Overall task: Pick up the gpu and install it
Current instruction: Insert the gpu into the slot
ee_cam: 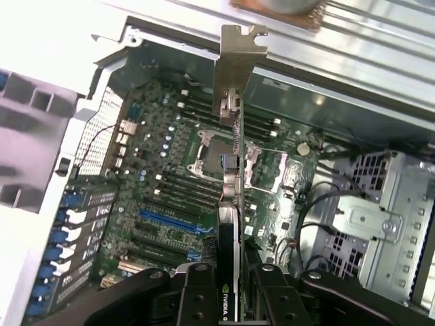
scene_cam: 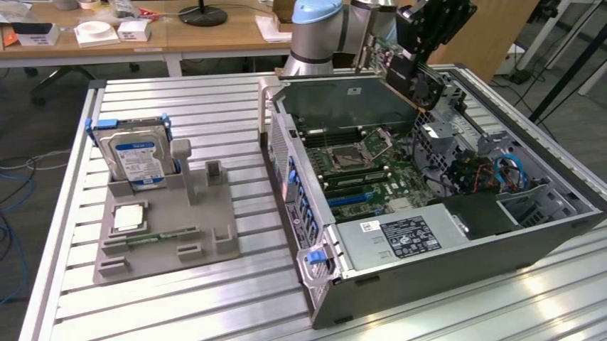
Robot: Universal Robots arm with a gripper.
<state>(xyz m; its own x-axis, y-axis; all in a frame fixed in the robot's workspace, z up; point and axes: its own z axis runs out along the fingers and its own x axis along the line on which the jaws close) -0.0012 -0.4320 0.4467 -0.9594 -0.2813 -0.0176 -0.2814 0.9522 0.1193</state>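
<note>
The gpu (scene_cam: 417,79) is held in the air by the pincer (scene_cam: 422,42), which is clamped on it from both flat sides. In the exterior view the card is seen hanging at a tilt over the far end of the open computer case (scene_cam: 531,241), clear of the parts inside. The case is laid on its side on the slatted metal counter (scene_cam: 190,106), with the motherboard (scene_cam: 365,163) exposed and the power supply (scene_cam: 403,234) at its near end.

In the wrist view the card is seen edge-on between the black fingers (ee_cam: 197,299), and its silver metal bracket (ee_cam: 241,61) is pointed away from the pincer. Below the card, the processor socket (ee_cam: 207,157) and a blue expansion slot (ee_cam: 170,221) are seen on the board; the card is not seated in any slot.

Towards the exterior view's left, well apart from the case, a grey holder (scene_cam: 204,227) is placed on the counter. A silver hard drive (scene_cam: 138,158) with a blue and white label is stood upright in it.
</note>
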